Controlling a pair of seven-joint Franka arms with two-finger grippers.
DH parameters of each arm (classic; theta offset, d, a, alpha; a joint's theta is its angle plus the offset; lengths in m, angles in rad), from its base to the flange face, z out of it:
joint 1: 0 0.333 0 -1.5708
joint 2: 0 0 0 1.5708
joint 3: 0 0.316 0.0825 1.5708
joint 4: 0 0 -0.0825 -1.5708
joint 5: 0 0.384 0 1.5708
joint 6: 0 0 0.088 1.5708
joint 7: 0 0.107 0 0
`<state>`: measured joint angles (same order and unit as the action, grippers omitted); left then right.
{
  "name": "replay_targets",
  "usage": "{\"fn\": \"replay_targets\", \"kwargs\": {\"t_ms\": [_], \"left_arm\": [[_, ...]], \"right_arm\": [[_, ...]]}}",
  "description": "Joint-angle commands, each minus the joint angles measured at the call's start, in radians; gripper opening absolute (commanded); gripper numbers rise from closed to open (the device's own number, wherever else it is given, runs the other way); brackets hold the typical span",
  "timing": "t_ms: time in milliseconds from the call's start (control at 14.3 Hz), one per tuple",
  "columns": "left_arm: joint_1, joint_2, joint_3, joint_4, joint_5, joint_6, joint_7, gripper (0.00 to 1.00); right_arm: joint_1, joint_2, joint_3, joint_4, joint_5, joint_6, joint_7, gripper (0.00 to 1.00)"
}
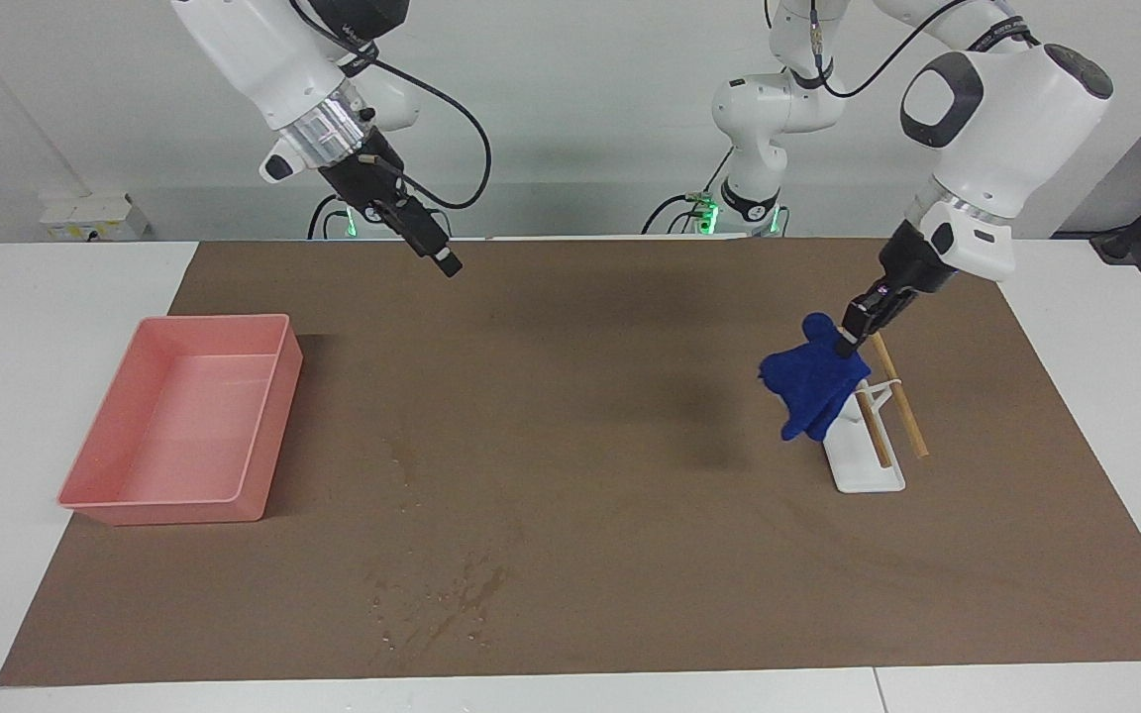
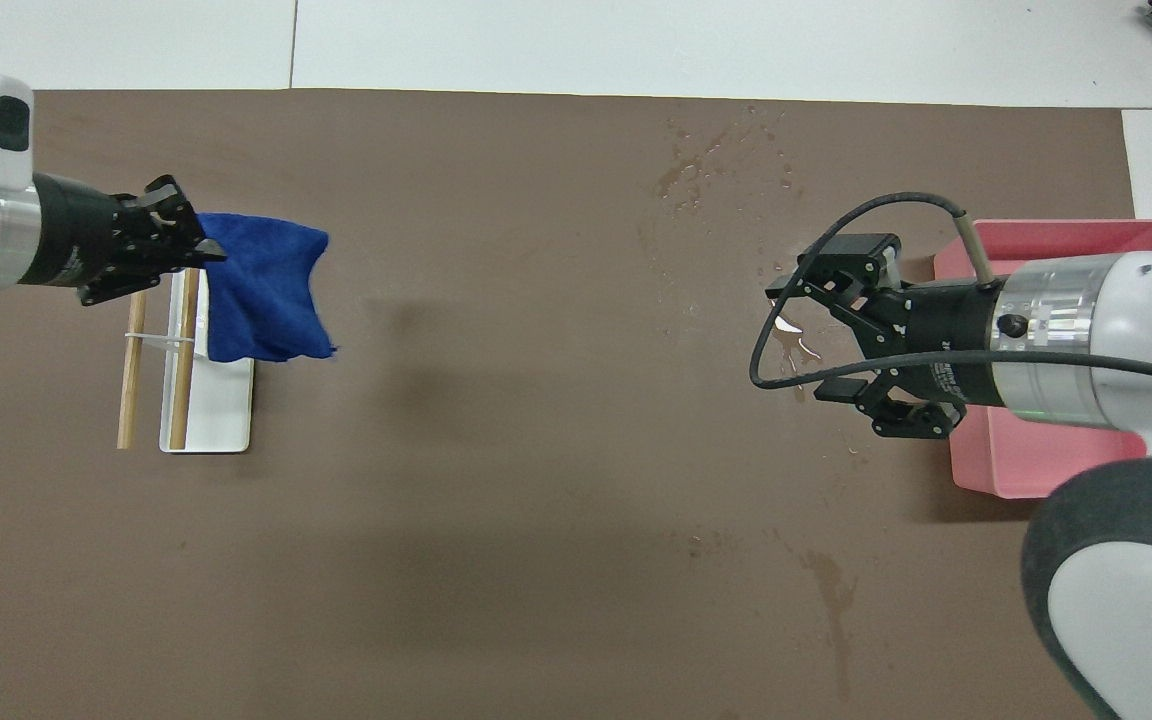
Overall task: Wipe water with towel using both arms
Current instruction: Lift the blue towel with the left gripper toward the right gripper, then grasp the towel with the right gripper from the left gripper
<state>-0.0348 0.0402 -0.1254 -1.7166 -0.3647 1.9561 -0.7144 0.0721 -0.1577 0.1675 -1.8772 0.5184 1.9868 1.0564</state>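
Table (image 1: 55,297) white, covered across the work area by a brown mat (image 1: 590,416).

Left arm (image 1: 1006,99) reaching down from above at the left arm's end of the table, wrist angled toward the mat. Right arm (image 1: 263,59) raised and slanted downward, waiting.

Pink tray (image 1: 179,426) on the mat at the right arm's end.

White rack (image 1: 863,465) with two wooden rods (image 1: 902,406) at the left arm's end of the mat.

Towel (image 1: 813,381), deep blue, lifted clear of the rods and hanging in the air, pinched at its upper corner, remainder drooping below and to one side of the fingers, lower part in front of the rack in the facing view.

Left gripper (image 1: 845,342) over the rack; fingers closed tight on the towel's corner.

Right gripper (image 1: 444,263) up in the air over the mat beside the tray; fingers spread wide, nothing between them.

Water (image 1: 442,599): droplets and dark streaks on the mat, farther from the robots than the tray, well apart from the towel.
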Motion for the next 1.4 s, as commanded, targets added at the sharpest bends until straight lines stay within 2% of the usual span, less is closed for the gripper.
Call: {"fn": "replay_targets", "kwargs": {"t_ms": [0, 279, 419, 558, 767, 907, 1326], "left_arm": [[-0.094, 0.004, -0.016, 0.009, -0.094, 0.035, -0.355, 0.00], [-0.233, 0.012, -0.019, -0.004, -0.245, 0.246, -0.794, 0.00], [-0.290, 0.010, -0.020, -0.027, -0.257, 0.326, -0.935, 0.00], [-0.316, 0.014, -0.020, -0.032, -0.316, 0.401, -1.040, 0.00], [-0.370, 0.020, -0.020, -0.032, -0.364, 0.497, -1.106, 0.00], [-0.389, 0.020, -0.020, -0.034, -0.419, 0.515, -1.120, 0.00], [-0.435, -0.002, -0.020, -0.089, -0.438, 0.531, -1.129, 0.00]], "right_arm": [[0.041, -0.009, 0.006, -0.049, 0.061, 0.093, 0.088, 1.00], [0.046, -0.006, 0.006, -0.068, 0.202, 0.187, 0.175, 1.00], [0.046, 0.004, 0.006, -0.068, 0.293, 0.214, 0.206, 1.00], [0.055, 0.039, 0.006, -0.066, 0.311, 0.222, 0.232, 1.00], [0.090, 0.098, 0.006, -0.066, 0.354, 0.297, 0.234, 1.00], [0.158, 0.132, 0.006, -0.066, 0.368, 0.384, 0.235, 1.00], [0.158, 0.155, 0.006, -0.057, 0.367, 0.400, 0.215, 0.98]]}}
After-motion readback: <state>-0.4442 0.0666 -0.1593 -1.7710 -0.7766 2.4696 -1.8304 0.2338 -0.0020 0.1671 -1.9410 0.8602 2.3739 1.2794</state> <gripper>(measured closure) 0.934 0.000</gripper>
